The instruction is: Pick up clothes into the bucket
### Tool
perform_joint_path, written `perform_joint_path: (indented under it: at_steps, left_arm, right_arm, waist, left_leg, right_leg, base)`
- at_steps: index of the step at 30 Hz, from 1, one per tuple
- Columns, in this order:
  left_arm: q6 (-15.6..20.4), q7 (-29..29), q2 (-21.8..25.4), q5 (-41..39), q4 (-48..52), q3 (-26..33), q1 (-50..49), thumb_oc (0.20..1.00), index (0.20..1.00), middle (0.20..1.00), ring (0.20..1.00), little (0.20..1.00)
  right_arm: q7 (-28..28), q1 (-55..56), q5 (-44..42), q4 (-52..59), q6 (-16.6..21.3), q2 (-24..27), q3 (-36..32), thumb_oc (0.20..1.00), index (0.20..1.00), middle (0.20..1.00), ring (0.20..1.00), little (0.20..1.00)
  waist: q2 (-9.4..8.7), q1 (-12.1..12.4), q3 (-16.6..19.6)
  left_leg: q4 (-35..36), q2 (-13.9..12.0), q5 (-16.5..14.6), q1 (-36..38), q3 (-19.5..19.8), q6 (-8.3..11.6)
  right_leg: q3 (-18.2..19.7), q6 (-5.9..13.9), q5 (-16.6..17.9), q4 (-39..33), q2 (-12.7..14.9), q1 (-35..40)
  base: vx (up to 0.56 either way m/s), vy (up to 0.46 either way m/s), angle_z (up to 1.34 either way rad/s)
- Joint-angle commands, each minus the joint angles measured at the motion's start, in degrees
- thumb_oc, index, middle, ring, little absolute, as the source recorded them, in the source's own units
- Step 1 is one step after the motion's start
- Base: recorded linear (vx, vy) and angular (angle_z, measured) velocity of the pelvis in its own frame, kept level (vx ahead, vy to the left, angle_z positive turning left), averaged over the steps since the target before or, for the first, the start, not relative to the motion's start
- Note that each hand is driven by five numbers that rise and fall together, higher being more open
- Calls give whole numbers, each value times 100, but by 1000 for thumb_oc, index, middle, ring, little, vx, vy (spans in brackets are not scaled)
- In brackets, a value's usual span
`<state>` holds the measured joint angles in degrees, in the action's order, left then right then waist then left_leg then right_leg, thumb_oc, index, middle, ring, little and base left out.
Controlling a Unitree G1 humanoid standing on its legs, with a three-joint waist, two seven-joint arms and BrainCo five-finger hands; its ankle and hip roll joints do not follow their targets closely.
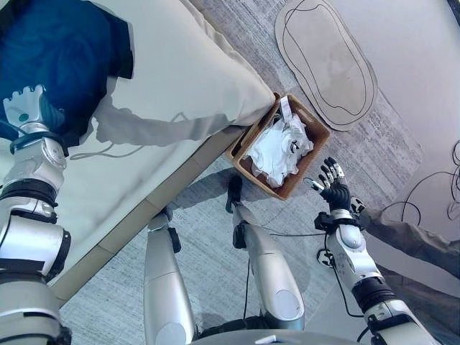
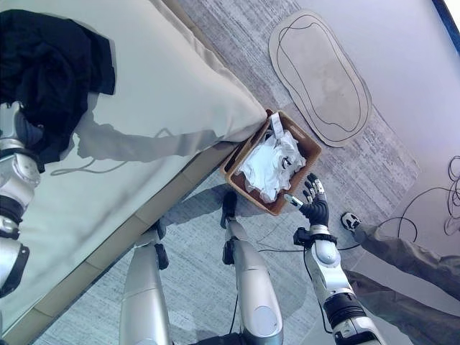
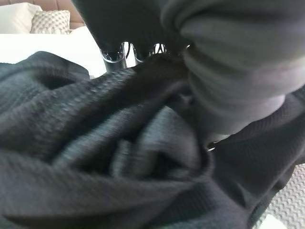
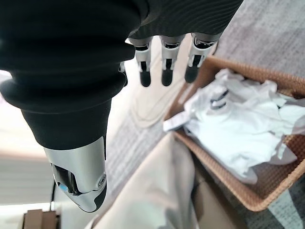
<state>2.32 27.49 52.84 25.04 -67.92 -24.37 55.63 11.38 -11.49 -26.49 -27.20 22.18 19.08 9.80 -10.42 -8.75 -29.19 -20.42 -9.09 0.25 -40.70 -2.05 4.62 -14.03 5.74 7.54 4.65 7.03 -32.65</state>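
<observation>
A dark garment [image 2: 50, 72] lies crumpled on the bed [image 2: 172, 93] at ten o'clock, and the left hand [image 1: 25, 108] rests on it, its fingers buried in the cloth and closing. At six o'clock of the bed's corner, the wicker basket [image 1: 310, 123] holds white clothes [image 1: 280, 147], with the right hand [image 1: 332, 183] beside it at five o'clock, fingers straight and released.

Right hand [image 1: 334, 188]: raised over the grey carpet [image 1: 388, 144], fingers straight and spread, holding nothing. Woven basket [image 1: 314, 154]: on the floor just beyond the right hand's fingertips, against the bed corner, holding crumpled white clothes [image 1: 280, 147]. Dark blue garment [image 1: 65, 57]: on the beige bed [image 1: 187, 79], directly beyond the left hand [image 1: 27, 108], whose fingers point toward it at its near edge. Pale oval rug [image 1: 327, 61]: well beyond the basket.
</observation>
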Motion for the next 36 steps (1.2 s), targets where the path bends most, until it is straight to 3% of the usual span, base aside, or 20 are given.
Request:
perform_joint_path:
  at_steps: [1, 6, 10, 15, 18, 20, 23, 27, 29, 36]
  left_arm:
    - [109, 32, 153, -195, -39, 371, -223, 200, 200, 200, 200, 200]
    - [205, 64, -7, -243, 391, 539, -498, 200, 200, 200, 200, 200]
    - [405, 139, -318, -330, 1386, 866, -1071, 200, 200, 200, 200, 200]
    - [770, -8, -1041, -648, 3166, 1605, -2177, 200, 200, 200, 200, 200]
    - [1133, -403, -1591, -1164, 4283, 1839, -2764, 200, 200, 200, 200, 200]
    - [1345, -590, -1778, -1325, 4806, 1792, -2992, 200, 200, 200, 200, 200]
    - [1746, -930, -2196, -2377, 5412, 1610, -3186, 200, 200, 200, 200, 200]
    - [1891, -1536, -2483, -3450, 6058, 1379, -3340, 200, 200, 200, 200, 200]
    - [1895, -1622, -2488, -3564, 6190, 1319, -3316, 200, 200, 200, 200, 200]
    - [1977, -2015, -2525, -3942, 6939, 954, -2998, 200, 200, 200, 200, 200]
  right_arm:
    - [-24, 122, -107, 354, 157, 265, -350, 1000, 1000, 1000, 1000, 1000]
    - [-30, 152, -42, 317, 110, 203, -344, 1000, 1000, 1000, 1000, 1000]
    - [8, 178, 30, 180, 58, 137, -422, 1000, 1000, 1000, 1000, 1000]
    - [55, 224, 174, 138, -70, 70, -644, 1000, 1000, 1000, 1000, 1000]
    - [36, 255, 229, 139, -142, 45, -766, 1000, 1000, 1000, 1000, 1000]
    - [-15, 263, 258, 128, -174, 47, -810, 1000, 1000, 1000, 1000, 1000]
    - [-57, 247, 247, 84, -193, 30, -815, 1000, 1000, 1000, 1000, 1000]
    - [-101, 237, 411, 122, -275, -4, -712, 1000, 1000, 1000, 1000, 1000]
    - [-97, 222, 520, 130, -293, 11, -670, 1000, 1000, 1000, 1000, 1000]
    - [-135, -91, 2118, 716, -442, 464, 79, 1000, 1000, 1000, 1000, 1000]
  waist:
    - [-19, 113, 201]
    - [18, 162, 235]
    - [129, 293, 333]
    - [290, 505, 458]
    - [391, 592, 553]
    - [447, 623, 620]
    - [520, 668, 739]
    - [598, 691, 948]
    - [610, 684, 1005]
    - [736, 683, 1347]
  left_leg:
    - [-129, -17, -133, 7, 10, -145]
    - [50, 15, 71, 156, -32, -179]
    - [229, 43, 86, 468, -33, -174]
    - [492, 122, 106, 948, -18, -163]
    - [757, 180, 169, 1281, 2, -152]
    - [856, 202, 209, 1431, 18, -143]
    - [1060, 233, 280, 1664, 31, -118]
    - [1234, 201, 330, 1945, -2, -85]
    - [1277, 197, 361, 1987, -9, -88]
    - [1532, 111, 370, 2528, -77, -60]
  right_leg:
    - [179, 577, -417, 849, 672, 313]
    - [109, 542, -295, 767, 714, 427]
    - [66, 543, -325, 700, 743, 703]
    - [25, 523, -365, 529, 775, 1149]
    - [-8, 506, -369, 361, 780, 1455]
    - [-30, 487, -374, 265, 771, 1610]
    - [-57, 483, -352, 97, 749, 1817]
    - [-64, 463, -263, -166, 675, 2062]
    - [-62, 457, -241, -205, 671, 2084]
    - [38, 445, -323, -281, 599, 2425]
  base:
    - [4, -10, 5]
    - [-23, -7, 4]
    - [45, -22, 0]
    - [52, -34, 2]
    - [53, -37, 9]
    - [53, -35, 9]
    - [38, -40, 11]
    - [34, -47, 7]
    - [33, -36, -2]
    - [64, -36, -6]
